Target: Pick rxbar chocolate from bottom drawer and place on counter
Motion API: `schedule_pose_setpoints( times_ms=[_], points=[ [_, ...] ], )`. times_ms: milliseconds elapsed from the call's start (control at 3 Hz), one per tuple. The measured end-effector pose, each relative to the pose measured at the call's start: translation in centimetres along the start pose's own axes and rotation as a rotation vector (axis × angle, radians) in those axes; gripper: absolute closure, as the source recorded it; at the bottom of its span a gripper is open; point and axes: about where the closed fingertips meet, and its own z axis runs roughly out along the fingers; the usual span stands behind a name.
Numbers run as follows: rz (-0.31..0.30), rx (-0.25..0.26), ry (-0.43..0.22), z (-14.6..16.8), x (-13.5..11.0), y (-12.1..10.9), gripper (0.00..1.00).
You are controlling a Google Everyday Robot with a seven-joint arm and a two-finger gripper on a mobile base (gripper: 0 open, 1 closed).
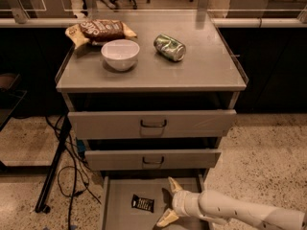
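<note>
The rxbar chocolate point(143, 203), a small black wrapper with white lettering, lies flat on the floor of the open bottom drawer point(120, 214). My gripper point(166, 202) is inside the drawer just right of the bar, open, one fingertip near the drawer's back and the other toward the front. It does not touch the bar. The white arm comes in from the lower right. The counter point(206, 66) is the grey top of the cabinet above.
On the counter stand a white bowl point(120, 54), a brown chip bag point(100, 30) and a green can point(170, 47) lying on its side. Two upper drawers point(152, 124) jut out above the bottom one. Cables and a stand leg point(57, 166) lie left of the cabinet.
</note>
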Motion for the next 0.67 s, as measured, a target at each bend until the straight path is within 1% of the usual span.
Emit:
schedule_pose_setpoints(
  times_ms=[333,667],
  points=[
    [0.0,-0.007,0.012,1.0,0.3,0.3,0.0],
    [0.005,-0.008,0.026,2.6,1.3,0.4,0.0]
  ],
)
